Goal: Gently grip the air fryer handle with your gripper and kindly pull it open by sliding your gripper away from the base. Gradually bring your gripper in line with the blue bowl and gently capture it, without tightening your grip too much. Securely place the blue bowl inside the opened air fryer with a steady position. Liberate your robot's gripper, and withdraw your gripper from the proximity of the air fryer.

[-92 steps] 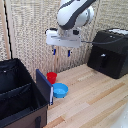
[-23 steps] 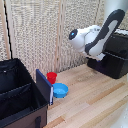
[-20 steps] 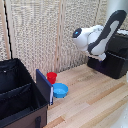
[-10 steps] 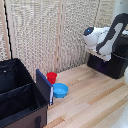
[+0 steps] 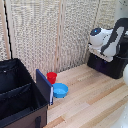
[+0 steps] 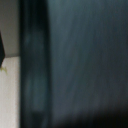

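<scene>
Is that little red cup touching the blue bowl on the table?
Cannot tell. In the exterior view the red cup sits just behind the blue bowl; their outlines meet, but no gap or contact shows plainly.

Air fryer (image 5: 111, 65): black, slight sheen on top. Arm (image 5: 107, 39) above it: white with black joint bands. Blue bowl (image 5: 60, 90): bright blue, plain. Red cup (image 5: 51, 77) beside bowl: solid red. Fabric crate (image 5: 20, 100) beside bowl: black, blue panel. Table (image 5: 95, 105): pale wood grain. Wrist view: blurred dark teal-black surface.
</scene>
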